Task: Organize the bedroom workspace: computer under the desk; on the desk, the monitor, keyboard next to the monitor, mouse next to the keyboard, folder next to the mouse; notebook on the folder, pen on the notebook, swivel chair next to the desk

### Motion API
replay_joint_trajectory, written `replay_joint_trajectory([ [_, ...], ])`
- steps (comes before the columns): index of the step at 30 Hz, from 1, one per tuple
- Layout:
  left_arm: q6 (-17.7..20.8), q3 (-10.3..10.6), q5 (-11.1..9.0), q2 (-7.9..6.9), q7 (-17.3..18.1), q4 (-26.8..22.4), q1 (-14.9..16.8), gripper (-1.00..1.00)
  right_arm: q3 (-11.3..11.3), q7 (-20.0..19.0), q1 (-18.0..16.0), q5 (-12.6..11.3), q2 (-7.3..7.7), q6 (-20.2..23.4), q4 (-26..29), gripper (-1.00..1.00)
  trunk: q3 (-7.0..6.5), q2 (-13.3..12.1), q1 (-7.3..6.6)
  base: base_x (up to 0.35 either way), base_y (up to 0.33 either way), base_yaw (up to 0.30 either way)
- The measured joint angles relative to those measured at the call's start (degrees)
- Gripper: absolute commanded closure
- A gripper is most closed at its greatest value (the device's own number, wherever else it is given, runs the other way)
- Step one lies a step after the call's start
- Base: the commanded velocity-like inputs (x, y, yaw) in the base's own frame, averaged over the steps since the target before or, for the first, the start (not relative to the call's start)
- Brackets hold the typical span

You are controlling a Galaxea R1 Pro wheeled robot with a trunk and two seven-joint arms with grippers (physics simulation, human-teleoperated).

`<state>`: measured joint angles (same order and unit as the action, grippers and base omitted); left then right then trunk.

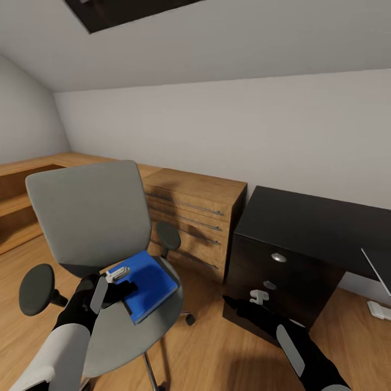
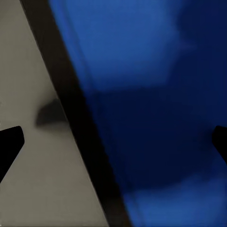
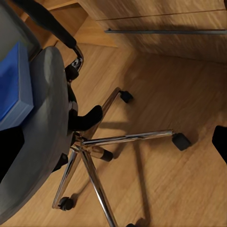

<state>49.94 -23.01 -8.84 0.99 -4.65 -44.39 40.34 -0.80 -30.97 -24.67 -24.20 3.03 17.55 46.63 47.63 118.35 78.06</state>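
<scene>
The grey swivel chair (image 1: 89,212) stands on the wood floor at the left, and the bright-blue folder (image 1: 151,283) lies flat on its seat. My left gripper (image 1: 117,282) hangs open just over the folder's near-left edge. In the left wrist view the left gripper (image 2: 113,137) spans that edge, with one fingertip (image 2: 9,142) over the grey seat and the other over the blue folder (image 2: 156,94). My right gripper (image 1: 255,297) is open and empty, low in front of the desk's (image 1: 315,220) dark drawer unit. In the right wrist view the right gripper (image 3: 113,146) looks down on the chair's chrome base (image 3: 94,151).
A light-wood dresser (image 1: 195,214) stands between the chair and the desk, against the white wall. A low wooden shelf (image 1: 21,190) runs along the left. A thin slanted panel (image 1: 377,269) and a small white object (image 1: 380,310) on the floor show at the right edge.
</scene>
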Motion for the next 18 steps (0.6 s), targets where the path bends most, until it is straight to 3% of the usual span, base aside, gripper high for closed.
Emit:
replay_joint_trajectory([
  [18,-0.01,0.27,-0.05,0.18,-0.04,0.44,-0.04,-1.0,0.0,-0.06,0.0,-0.03,0.0,0.0,-1.02,-1.0,-0.55,-0.01,0.01,0.0,0.0,-0.043],
])
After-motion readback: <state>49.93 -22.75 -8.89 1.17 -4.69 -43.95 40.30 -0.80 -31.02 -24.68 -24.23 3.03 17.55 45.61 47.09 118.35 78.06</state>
